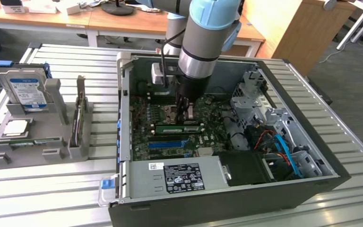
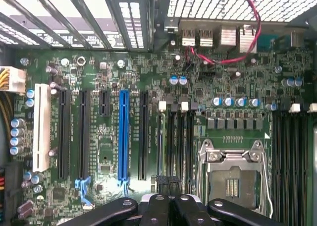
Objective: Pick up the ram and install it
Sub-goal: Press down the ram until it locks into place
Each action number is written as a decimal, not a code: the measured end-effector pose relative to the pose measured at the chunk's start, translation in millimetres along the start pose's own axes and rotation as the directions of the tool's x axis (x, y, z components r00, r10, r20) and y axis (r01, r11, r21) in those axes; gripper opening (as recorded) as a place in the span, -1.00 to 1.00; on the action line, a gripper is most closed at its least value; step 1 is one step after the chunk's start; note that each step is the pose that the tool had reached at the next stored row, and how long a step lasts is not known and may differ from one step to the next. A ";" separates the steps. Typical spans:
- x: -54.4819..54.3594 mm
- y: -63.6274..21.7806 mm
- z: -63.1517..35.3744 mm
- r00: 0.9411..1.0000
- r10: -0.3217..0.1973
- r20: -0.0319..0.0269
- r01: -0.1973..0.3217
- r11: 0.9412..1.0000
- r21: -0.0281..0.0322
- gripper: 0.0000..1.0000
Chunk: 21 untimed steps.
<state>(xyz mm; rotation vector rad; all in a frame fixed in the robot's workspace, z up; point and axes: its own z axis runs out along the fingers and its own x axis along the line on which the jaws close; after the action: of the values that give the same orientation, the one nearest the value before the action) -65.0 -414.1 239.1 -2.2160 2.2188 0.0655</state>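
Power supply is sitting at the lower center of the exterior view, inside the open PC case. Behind it, gripper is pressing jaws closed, nothing held, just above the ram lying seated on the motherboard. Drive holder is resting far left.

Hard drive label illegible

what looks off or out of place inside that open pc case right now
Nothing looks damaged or spilled. One oddity: the processor socket on the motherboard sits empty, while a square silver processor chip rests outside on the grey holder. The shut gripper is down at the memory slots.
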 end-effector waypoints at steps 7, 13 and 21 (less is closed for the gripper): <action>0.0 7.6 0.5 1.000 0.000 0.000 0.000 1.000 0.000 -0.79; 0.0 13.5 1.0 1.000 0.000 -0.001 0.000 1.000 0.000 -0.79; 0.0 17.6 1.3 1.000 0.000 -0.001 0.000 1.000 0.000 -0.79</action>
<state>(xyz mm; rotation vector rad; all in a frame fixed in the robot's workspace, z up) -82.6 -414.1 238.2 -2.2163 2.2189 0.0648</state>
